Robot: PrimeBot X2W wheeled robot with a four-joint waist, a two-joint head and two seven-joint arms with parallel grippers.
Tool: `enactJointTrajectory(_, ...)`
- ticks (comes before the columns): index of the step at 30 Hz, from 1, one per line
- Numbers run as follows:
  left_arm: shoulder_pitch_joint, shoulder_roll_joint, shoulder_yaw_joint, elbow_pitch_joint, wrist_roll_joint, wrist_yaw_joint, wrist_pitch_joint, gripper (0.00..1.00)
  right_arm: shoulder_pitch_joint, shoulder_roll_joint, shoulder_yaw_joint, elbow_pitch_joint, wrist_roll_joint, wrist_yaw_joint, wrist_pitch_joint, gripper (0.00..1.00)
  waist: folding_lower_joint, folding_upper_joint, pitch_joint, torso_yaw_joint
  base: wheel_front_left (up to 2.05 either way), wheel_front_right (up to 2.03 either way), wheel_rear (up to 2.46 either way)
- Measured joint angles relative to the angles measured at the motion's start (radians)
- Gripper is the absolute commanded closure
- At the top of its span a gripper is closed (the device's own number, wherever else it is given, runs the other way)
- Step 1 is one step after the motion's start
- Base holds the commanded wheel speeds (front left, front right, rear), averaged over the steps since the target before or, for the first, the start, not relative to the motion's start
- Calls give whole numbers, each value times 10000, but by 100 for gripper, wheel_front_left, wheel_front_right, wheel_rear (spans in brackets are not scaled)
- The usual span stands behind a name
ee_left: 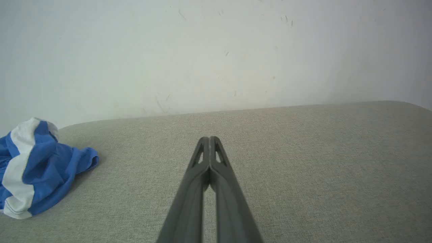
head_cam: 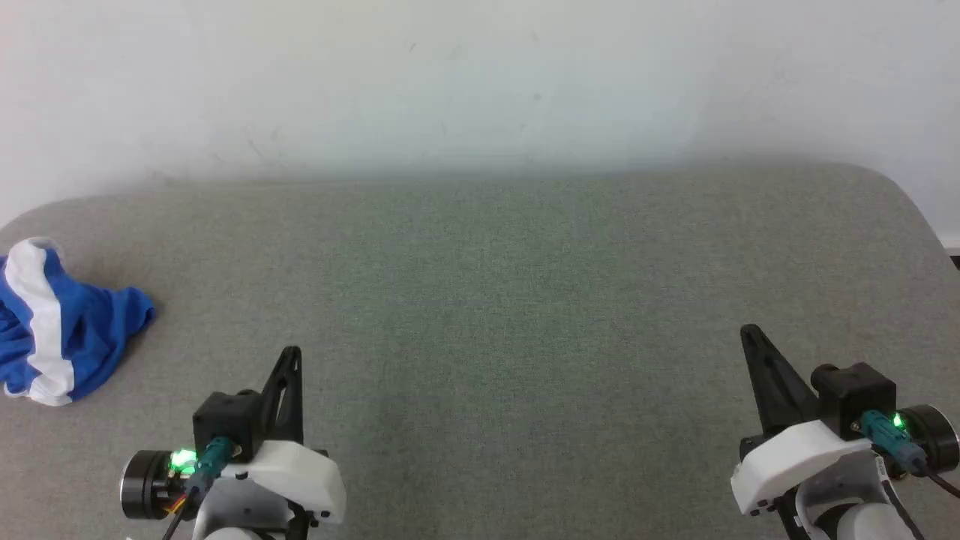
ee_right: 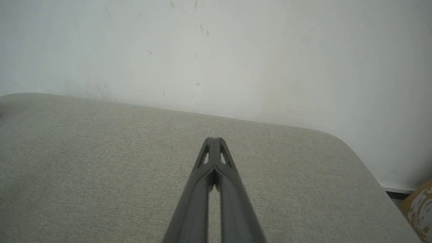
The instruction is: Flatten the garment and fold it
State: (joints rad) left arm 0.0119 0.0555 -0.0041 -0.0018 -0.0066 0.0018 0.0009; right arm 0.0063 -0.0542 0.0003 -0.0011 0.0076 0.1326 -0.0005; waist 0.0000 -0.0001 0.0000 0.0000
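Done: nothing yet | your garment [head_cam: 56, 334] lies bunched at the left edge of the worktop [head_cam: 480, 300] | left end effector [head_cam: 293, 352] and right end effector [head_cam: 747, 331] both pressed together, empty | to do: flatten, then fold.

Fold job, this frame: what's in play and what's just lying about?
In play: garment, crumpled at the left edge of the table; left end effector, shut, nearer it; right end effector, shut.
Lying about: brown patterned object beyond the table's right corner, unclear what; wall.
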Motion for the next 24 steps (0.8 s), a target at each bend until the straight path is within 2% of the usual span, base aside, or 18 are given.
enactJointTrajectory(18, 0, 0, 0, 0, -2, 0, 0, 100, 0, 0, 0, 0, 0, 0, 0, 100, 0, 0, 0, 0, 0, 0, 0)
enactJointTrajectory(19, 3, 2, -4, 0, -2, 0, 0, 0, 1, -2, 0, 0, 4, 2, 0, 0, 0, 0, 0, 0, 0, 0, 0)
enactJointTrajectory(24, 8, 4, -12, 0, -2, 4, -6, 0, 1, -10, -10, -6, 19, 2, -8, 0, 0, 0, 7, -1, 0, 0, 0)
